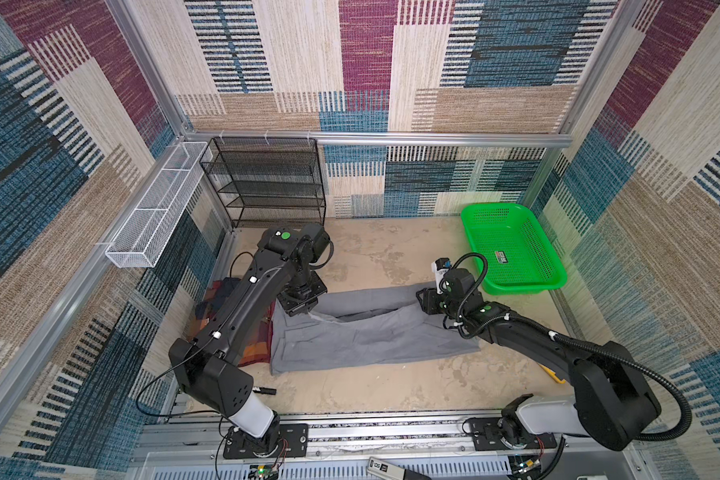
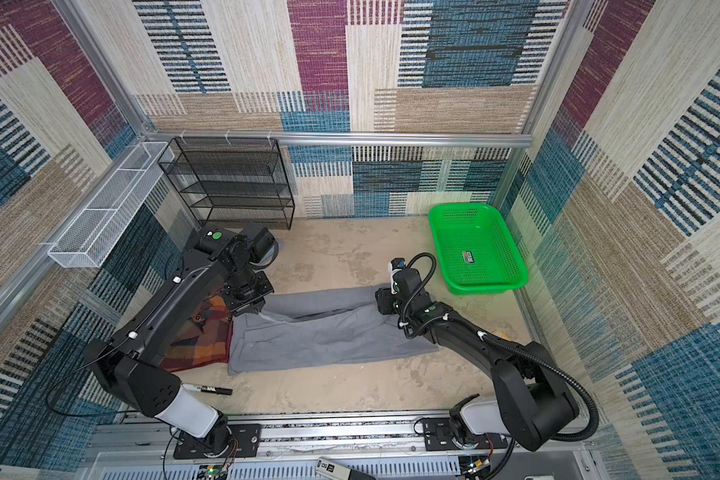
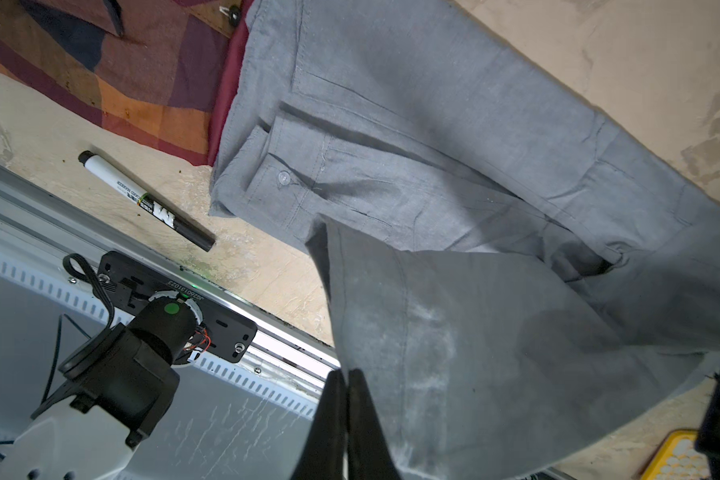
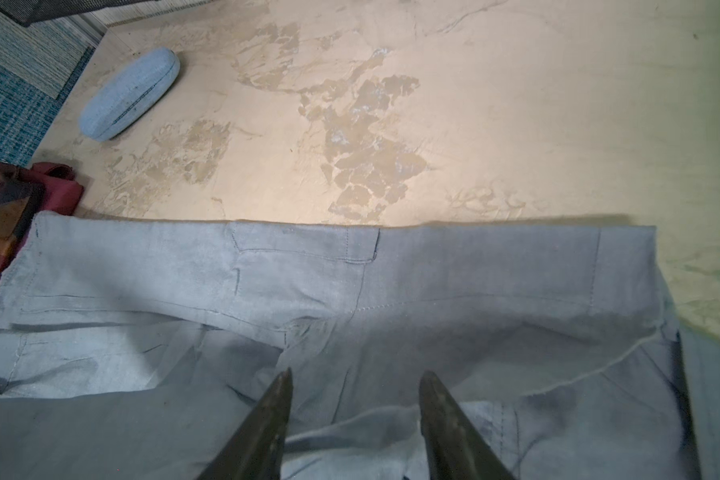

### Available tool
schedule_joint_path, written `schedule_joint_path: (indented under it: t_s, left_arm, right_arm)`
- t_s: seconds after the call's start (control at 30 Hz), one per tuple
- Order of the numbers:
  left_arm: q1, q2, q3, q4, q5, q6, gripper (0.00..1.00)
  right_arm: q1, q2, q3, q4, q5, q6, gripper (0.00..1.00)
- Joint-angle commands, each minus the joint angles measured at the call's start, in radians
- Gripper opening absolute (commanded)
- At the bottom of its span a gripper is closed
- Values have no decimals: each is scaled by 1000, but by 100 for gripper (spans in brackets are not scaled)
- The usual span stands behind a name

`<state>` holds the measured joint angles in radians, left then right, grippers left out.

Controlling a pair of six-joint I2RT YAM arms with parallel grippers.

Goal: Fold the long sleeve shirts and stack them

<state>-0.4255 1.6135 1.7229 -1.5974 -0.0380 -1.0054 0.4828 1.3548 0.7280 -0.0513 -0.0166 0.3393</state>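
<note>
Your left gripper (image 3: 345, 374) clamped tight on the grey shirt (image 3: 433, 137); your right gripper (image 4: 356, 376) hovered above it, jaws half-open.

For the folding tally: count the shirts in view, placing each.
2. The grey shirt lies spread across the middle; the plaid shirt lies at its left end, partly hidden under the left arm.

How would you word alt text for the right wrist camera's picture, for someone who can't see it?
The right gripper, jaws apart, hangs over the spread grey shirt. Beyond the shirt lies a mottled beige table with a small blue-grey case, and a corner of the plaid shirt shows beside the grey one.
</note>
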Motion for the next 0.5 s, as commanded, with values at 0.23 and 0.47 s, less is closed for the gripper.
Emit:
schedule_joint_path:
  t_s: [0.23,0.47]
  left_arm:
    - [70,76,-29,-8,89,87,0]
    - [136,127,-25,1,109,117,0]
  right_arm:
    - [-1,-54,-23,51,-40,13,48]
    - [-1,-116,-68,54,-97,12,47]
